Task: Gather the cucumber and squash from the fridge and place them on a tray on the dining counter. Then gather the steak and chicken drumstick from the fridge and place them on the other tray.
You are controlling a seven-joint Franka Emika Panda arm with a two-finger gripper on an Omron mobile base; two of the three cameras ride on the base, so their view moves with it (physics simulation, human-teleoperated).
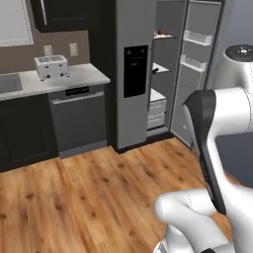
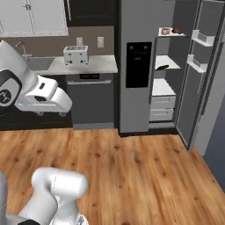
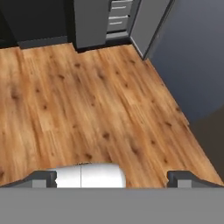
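Gripper [image 3: 112, 178] wide open over floor [image 3: 87, 100]; fridge [image 2: 136, 66] rt door open.

Open fridge [image 2: 145, 66], meat pieces [image 2: 171, 30] on top shelf, dark item [image 2: 162, 67] on middle shelf

Wood plank floor [image 1: 89, 188]; dark cabinets, pale counter [image 1: 74, 78] with toaster [image 1: 51, 66], dishwasher [image 1: 78, 118] below.

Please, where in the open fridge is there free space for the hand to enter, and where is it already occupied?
In the fridge, the right door is swung open. The lowest white shelf, above the drawers, looks bare. The middle shelf holds a dark elongated item at its front. The top shelf carries two small items, so it is more crowded.
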